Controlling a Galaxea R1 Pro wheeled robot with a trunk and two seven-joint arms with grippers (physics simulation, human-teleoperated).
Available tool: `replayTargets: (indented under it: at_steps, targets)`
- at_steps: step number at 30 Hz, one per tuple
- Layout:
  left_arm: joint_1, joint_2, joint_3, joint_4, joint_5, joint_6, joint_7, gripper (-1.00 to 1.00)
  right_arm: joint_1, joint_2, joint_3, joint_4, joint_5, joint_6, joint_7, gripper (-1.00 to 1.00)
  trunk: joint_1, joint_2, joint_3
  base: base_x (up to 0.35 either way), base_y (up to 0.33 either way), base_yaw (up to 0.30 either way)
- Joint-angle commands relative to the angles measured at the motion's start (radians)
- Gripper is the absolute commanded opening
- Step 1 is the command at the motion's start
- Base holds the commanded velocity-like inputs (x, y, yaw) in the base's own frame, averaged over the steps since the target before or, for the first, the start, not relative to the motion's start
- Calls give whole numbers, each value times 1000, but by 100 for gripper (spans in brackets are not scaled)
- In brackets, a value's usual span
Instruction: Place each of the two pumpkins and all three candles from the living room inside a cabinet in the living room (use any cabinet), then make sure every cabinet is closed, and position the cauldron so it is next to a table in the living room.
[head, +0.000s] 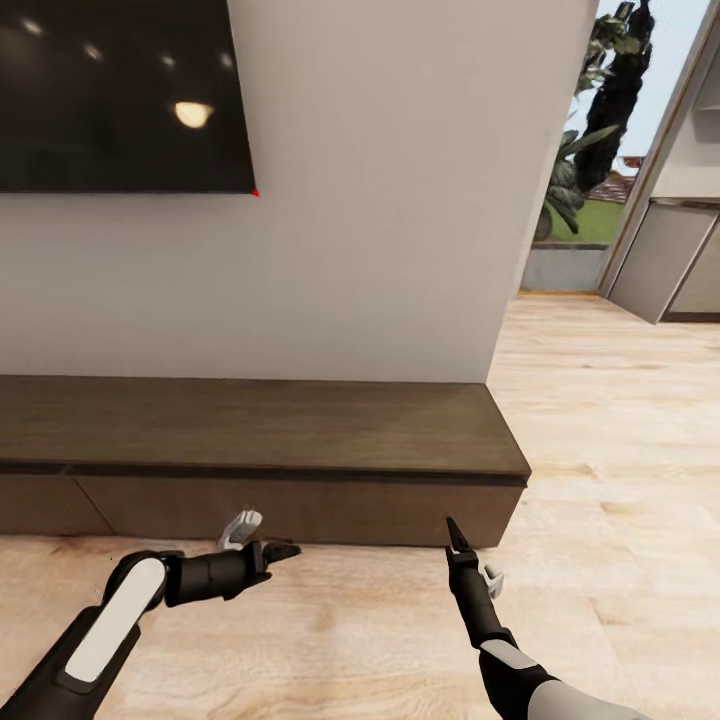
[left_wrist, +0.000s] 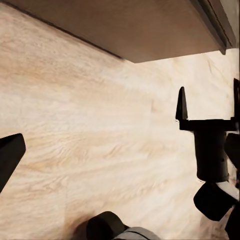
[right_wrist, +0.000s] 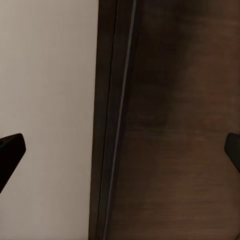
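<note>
Cabinet (head: 250, 430) — long dark matte wood, fronts shut, left pincer (head: 272, 551) and right pincer (head: 458, 540) apart, empty.

Both arms are glossy black with white panels; the right gripper (head: 457, 535) has tapering black pointed fingers.

The cabinet (head: 250, 430) is sitting low on the pale wood floor, running along the foot of the wall — a long dark-brown wooden unit with a flat top that is catching a dull sheen. Its plain, handleless fronts are lying flush and shut, split by a thin dark seam slanting down near the left. Its right end is stopping about level with the wall's corner. In the right wrist view the cabinet (right_wrist: 185, 125) is showing its dark grain close up — one thin pale seam running along it.
</note>
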Motion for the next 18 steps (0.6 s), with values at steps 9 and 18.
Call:
replayTargets:
  at_steps: [9, 18]
  targets:
    - [25, 4, -214, -3, 186, -5, 4, 100, -1, -1, 8, 1, -5, -9, 1, 100, 0, 0, -1, 6, 0, 0]
    - [26, 6, -226, 5, 196, -6, 3, 100, -1, -1, 8, 1, -4, -12, 1, 100, 0, 0, -1, 116, 0, 0]
